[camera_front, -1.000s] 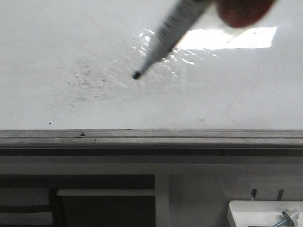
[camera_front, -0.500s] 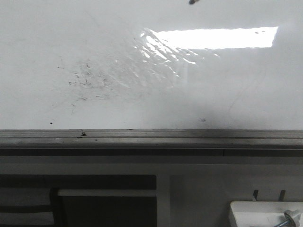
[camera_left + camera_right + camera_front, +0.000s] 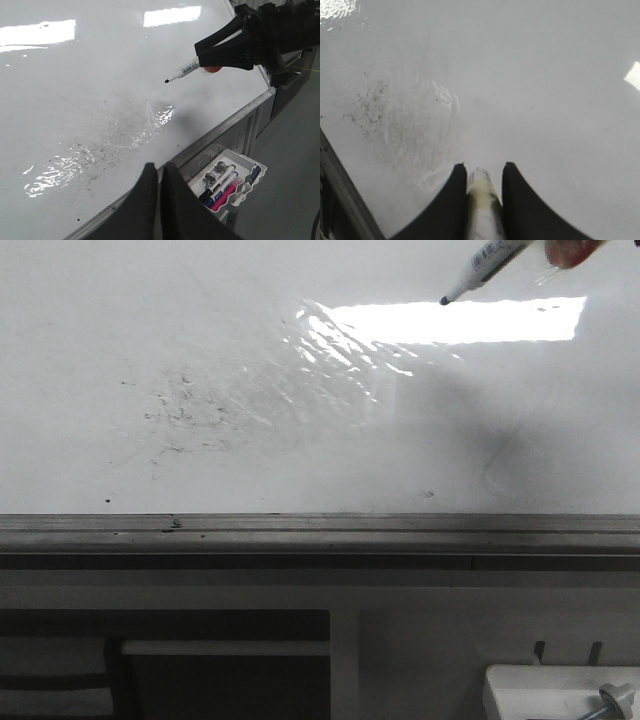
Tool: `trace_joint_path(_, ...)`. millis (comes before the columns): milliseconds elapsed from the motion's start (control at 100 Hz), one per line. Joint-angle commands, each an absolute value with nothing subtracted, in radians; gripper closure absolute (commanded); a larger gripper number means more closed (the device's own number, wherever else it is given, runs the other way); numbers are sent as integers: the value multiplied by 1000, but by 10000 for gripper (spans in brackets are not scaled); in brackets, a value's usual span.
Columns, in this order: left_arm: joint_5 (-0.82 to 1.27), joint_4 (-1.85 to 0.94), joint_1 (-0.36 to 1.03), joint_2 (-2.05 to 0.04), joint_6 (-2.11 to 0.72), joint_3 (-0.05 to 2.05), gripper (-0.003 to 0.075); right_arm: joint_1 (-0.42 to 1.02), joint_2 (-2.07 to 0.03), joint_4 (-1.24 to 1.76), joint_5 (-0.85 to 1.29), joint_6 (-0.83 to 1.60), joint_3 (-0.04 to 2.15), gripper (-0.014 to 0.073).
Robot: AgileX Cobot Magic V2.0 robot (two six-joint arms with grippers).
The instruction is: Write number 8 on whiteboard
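Observation:
The whiteboard (image 3: 300,460) is glossy white with faint black speck smudges (image 3: 180,405) and glare. No number 8 shows on it in any view. My right gripper (image 3: 484,167) is shut on a white marker (image 3: 481,200) with a black tip. In the front view only the marker (image 3: 485,265) shows, at the top right, tip pointing down-left. In the left wrist view the right gripper (image 3: 200,57) holds the marker (image 3: 182,71) above the board, its tip apart from its shadow. My left gripper (image 3: 159,167) is shut and empty over the board's near edge.
A grey metal ledge (image 3: 320,535) runs along the board's near edge. A white tray (image 3: 245,165) with several markers hangs below the ledge at the right; its corner also shows in the front view (image 3: 550,680).
One second ago the marker tip was low over the board's middle. It then rose almost out of the front view. Now it is back in at the top right, further right than before.

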State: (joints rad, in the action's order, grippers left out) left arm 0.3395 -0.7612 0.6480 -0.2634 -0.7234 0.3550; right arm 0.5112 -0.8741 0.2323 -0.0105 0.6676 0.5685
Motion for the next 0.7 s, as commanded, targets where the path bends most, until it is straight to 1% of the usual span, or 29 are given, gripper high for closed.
trace_joint_path(0,275,-788,646,-273,-713,378,741,491,-878,221,-96,664,594,637)
trace_joint_path(470,275,-794,646,-273,-713,378,741,479,-1013,248,-84,664,594,637)
trace_joint_path(690,275,-794,646,-273,-713,378,741,479,-1024,240,64,664,594,637)
